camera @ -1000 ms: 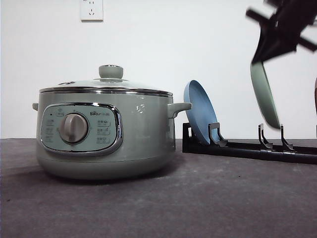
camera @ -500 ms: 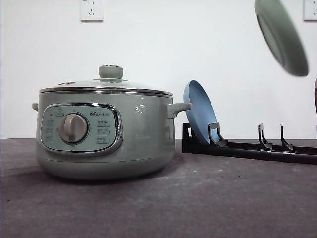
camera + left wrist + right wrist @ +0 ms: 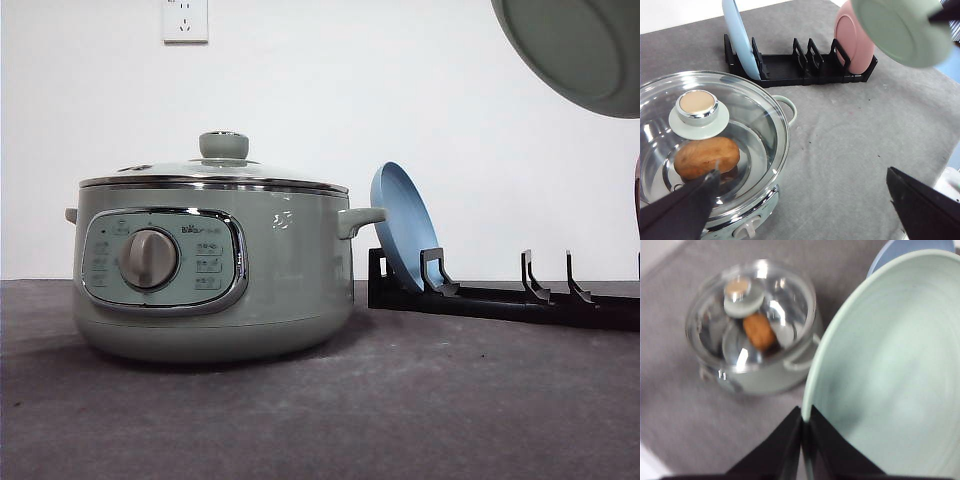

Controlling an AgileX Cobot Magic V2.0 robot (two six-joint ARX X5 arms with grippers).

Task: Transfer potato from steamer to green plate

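Observation:
The steamer (image 3: 210,260) stands at the table's left with its glass lid on. Through the lid I see the orange-brown potato (image 3: 706,157) lying inside, beside the lid's knob (image 3: 696,102); it also shows as the potato (image 3: 759,331) in the right wrist view. My left gripper (image 3: 801,172) hovers above the steamer, open, with nothing between its fingers. My right gripper (image 3: 802,417) is shut on the rim of the green plate (image 3: 890,380). The green plate (image 3: 580,50) hangs tilted high in the air at the right, above the rack.
A black dish rack (image 3: 500,295) sits right of the steamer, with a blue plate (image 3: 403,225) upright at its near end and a pink plate (image 3: 852,42) at its far end. Grey table surface (image 3: 855,130) lies between steamer and rack.
The green plate has gone up from just above the rack's slots to high at the right, turning from edge-on to showing its underside. The steamer has not moved.

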